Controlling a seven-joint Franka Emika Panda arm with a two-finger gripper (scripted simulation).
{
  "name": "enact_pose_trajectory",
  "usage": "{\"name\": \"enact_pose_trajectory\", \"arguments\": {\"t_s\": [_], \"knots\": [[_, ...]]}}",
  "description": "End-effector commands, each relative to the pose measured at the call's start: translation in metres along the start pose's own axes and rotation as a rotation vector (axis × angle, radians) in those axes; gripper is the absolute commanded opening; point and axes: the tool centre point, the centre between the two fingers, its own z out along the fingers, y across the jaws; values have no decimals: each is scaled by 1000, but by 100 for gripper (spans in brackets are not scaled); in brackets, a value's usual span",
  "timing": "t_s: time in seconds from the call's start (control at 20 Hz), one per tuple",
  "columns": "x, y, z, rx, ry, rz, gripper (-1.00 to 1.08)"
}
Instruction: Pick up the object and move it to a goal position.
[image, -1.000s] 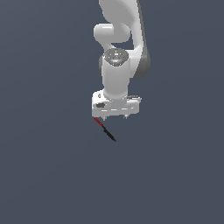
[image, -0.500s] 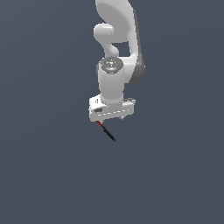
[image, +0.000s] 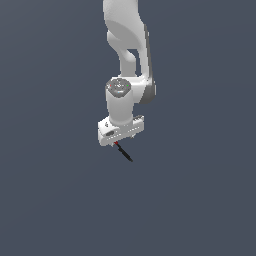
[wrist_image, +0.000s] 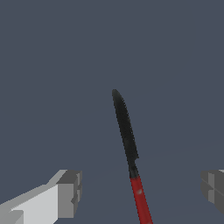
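Plain grey ground, jaws spread around black-and-red stick (wrist_image: 128, 148), untouched

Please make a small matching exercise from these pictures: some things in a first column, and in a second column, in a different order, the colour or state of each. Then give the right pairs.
Column 1
1. Stick's long part
2. Stick's end
3. Gripper
4. Arm

Column 2
A. white
B. open, one finger on each side of the stick, not touching it
C. black
D. red

Pairs: 1-C, 2-D, 3-B, 4-A
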Motion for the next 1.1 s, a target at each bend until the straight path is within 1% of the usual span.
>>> {"name": "enact_pose_trajectory", "arguments": {"t_s": [0.0, 0.25, 0.5, 0.75, 1.05], "knots": [[-6, 3, 11, 0, 0, -57, 100], [-16, 7, 28, 2, -1, -143, 100], [-22, 10, 39, 3, -1, -197, 100], [-25, 10, 43, 4, -1, -219, 100], [-25, 10, 48, 4, -1, -216, 100]]}}
